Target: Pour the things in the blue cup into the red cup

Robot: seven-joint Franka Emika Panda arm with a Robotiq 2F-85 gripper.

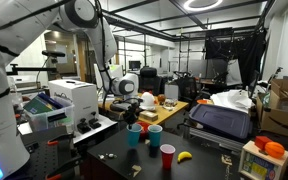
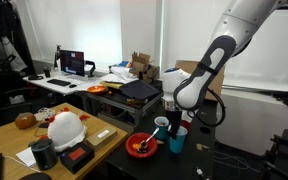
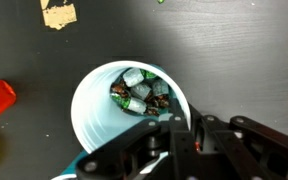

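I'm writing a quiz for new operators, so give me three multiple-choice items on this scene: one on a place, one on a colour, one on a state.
1. Where is the banana relative to the red cup?
A. beside it on the dark table
B. inside it
C. on top of the printer

2. What colour is the low bowl?
A. green
B. white
C. red

3. In what state is the blue cup?
A. empty
B. holding small mixed pieces
C. lying on its side

Answers:
1 A: in an exterior view the banana lies on the table next to the red cup.
2 C: in an exterior view the bowl is plainly red.
3 B: the wrist view looks straight down into the cup at the pieces inside.
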